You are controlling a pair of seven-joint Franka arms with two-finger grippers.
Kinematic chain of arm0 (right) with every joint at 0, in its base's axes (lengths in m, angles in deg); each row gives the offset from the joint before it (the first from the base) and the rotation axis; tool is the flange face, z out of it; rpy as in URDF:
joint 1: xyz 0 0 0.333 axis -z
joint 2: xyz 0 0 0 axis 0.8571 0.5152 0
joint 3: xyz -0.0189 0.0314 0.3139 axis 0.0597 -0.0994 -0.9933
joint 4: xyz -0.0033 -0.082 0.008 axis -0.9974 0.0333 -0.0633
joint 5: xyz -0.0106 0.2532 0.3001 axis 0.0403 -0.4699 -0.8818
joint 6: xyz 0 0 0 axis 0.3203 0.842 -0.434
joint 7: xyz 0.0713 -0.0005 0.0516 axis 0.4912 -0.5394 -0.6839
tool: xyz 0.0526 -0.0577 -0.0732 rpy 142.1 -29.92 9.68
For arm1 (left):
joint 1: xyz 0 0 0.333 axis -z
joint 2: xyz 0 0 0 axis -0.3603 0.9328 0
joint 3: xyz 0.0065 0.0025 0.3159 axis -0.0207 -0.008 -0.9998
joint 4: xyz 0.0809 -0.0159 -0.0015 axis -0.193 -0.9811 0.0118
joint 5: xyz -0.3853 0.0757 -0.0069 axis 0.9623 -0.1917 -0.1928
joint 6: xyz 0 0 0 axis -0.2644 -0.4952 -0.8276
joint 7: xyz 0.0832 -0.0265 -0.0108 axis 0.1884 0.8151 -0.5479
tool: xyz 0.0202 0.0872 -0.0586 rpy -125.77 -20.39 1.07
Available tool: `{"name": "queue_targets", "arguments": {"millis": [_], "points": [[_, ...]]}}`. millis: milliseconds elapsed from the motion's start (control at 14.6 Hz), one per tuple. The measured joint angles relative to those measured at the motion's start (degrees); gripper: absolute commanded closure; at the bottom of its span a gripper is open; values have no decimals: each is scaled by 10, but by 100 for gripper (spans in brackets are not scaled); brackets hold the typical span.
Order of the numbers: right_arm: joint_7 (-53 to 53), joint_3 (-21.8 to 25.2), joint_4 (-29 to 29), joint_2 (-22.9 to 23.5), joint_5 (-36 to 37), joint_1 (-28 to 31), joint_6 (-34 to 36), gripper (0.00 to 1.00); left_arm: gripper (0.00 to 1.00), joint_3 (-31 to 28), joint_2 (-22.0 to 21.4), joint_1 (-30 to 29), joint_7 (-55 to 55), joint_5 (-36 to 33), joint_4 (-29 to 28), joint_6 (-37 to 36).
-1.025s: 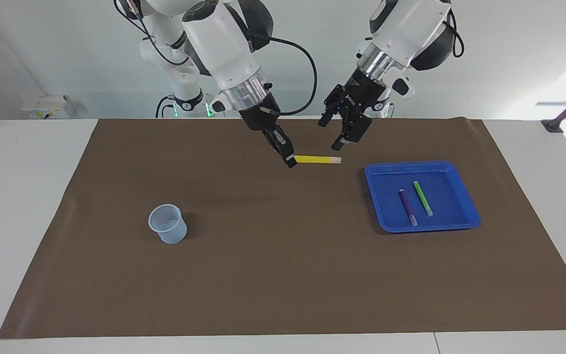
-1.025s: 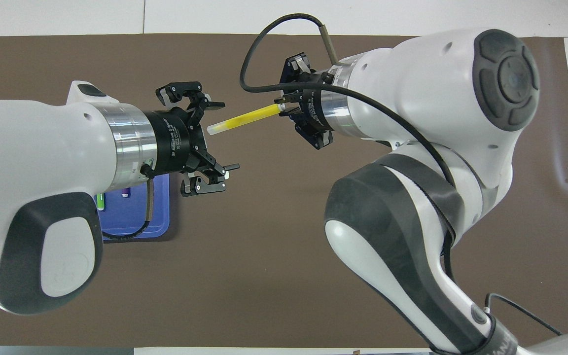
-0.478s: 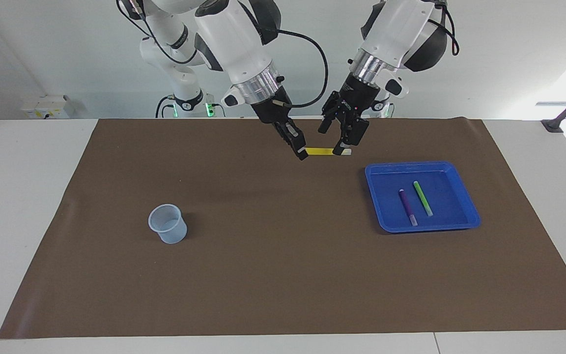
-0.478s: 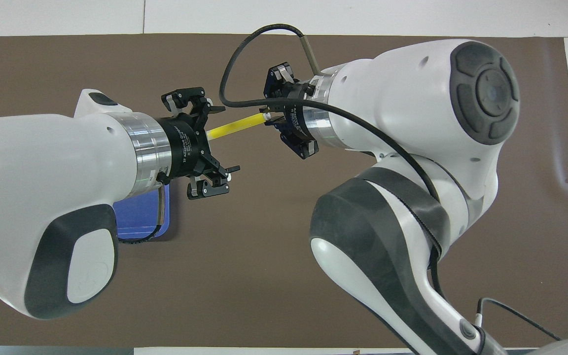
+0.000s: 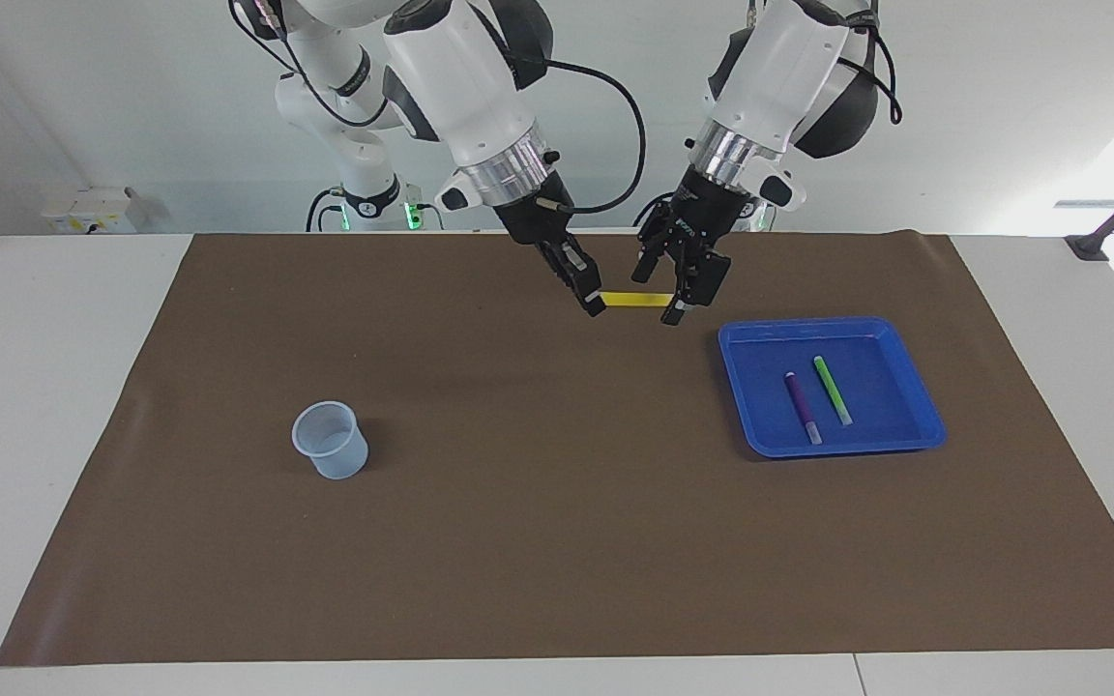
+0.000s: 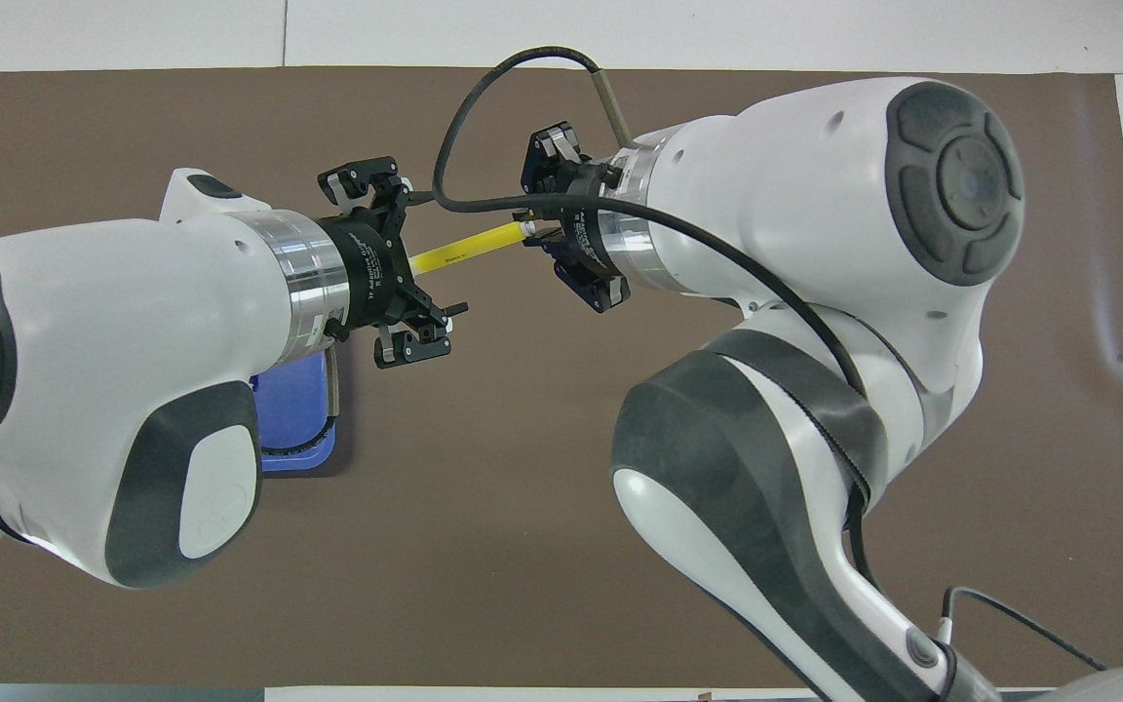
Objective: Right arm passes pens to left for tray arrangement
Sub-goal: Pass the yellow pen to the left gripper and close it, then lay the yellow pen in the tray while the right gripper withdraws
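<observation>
A: We see the right hand [image 5: 596, 304] clamped on one end of the yellow pen [image 5: 636, 300], level above the brown mat [image 5: 518, 503].

B: Agreed; the left hand [image 5: 665, 298] straddles its other end, fingers spread (no grip). Purple pen [image 5: 803, 407] and green pen [image 5: 833, 390] lie in the blue tray [image 5: 760, 447].

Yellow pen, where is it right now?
The yellow pen is in the air over the mat, level between the two grippers: right gripper holds one end, and the open left gripper surrounds the other.
</observation>
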Motion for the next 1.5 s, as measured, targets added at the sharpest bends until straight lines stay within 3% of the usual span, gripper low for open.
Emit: {"name": "queue_targets", "arguments": {"millis": [205,683,888,1503], "points": [[0,0,2,0,0,0,-2,100,29,0,0,0,0,-1,-1,1],[0,0,2,0,4,0,-2,100,66,0,-2,0,0,-4,2,2],[0,0,2,0,4,0,-2,100,100,0,-2,0,0,-5,2,2],[0,0,5,1,5,-1,-8,100,100,1,-2,1,-4,-37,7,7]]}}
